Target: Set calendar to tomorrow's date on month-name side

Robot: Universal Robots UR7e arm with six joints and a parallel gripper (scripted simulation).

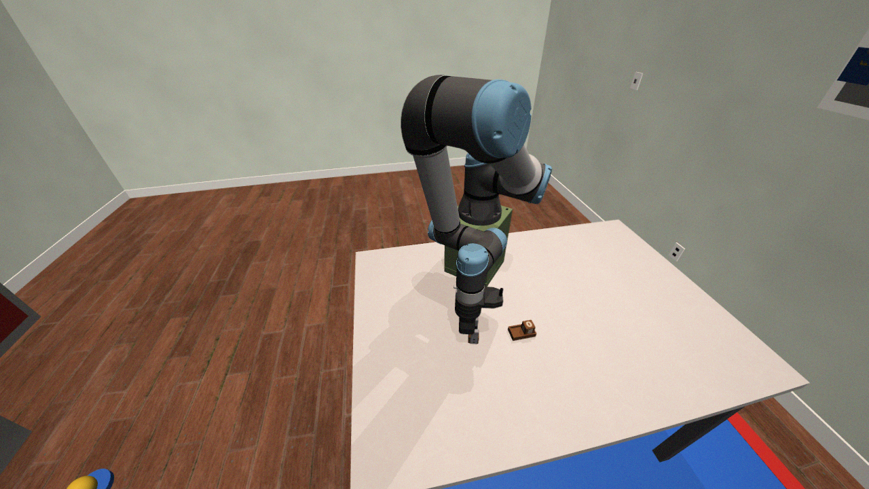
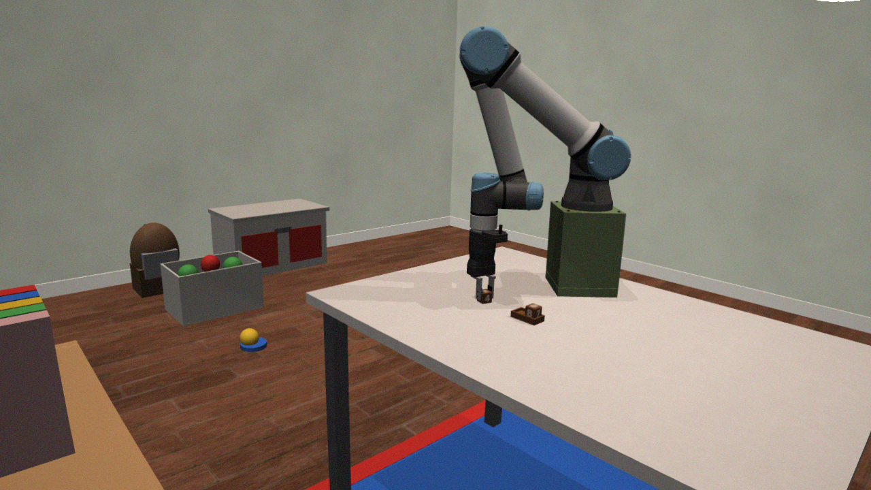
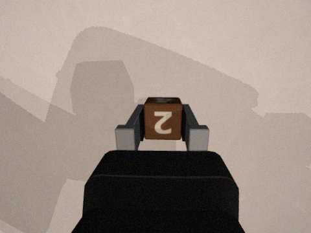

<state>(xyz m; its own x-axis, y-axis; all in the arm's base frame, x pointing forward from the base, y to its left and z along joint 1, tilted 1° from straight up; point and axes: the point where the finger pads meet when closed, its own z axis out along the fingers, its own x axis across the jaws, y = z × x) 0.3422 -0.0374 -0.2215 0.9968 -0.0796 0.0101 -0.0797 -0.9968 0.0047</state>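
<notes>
A brown cube (image 3: 155,129) (image 2: 486,297) is between the two fingers, with a light 2 on top, upside down in the wrist view. A 4 shows on one side in the exterior view. My gripper (image 3: 162,115) (image 1: 473,337) points straight down, its pads flush against two opposite sides of this cube. The cube appears to rest on the table. The small brown tray (image 1: 515,334) (image 2: 519,315) lies flat beside my gripper, on its right in the top and exterior views. The second cube (image 1: 527,326) (image 2: 533,310) stands in the tray's right part; 8 and 7 show on its sides. No month's name is readable.
The white table (image 1: 607,340) (image 2: 639,347) carries the tray and cubes. The green robot pedestal (image 1: 499,255) (image 2: 586,252) stands behind them at the table's edge. Shadows of the arm (image 1: 394,371) fall over the table around the gripper. Toys and a cabinet (image 2: 267,234) stand away from the table.
</notes>
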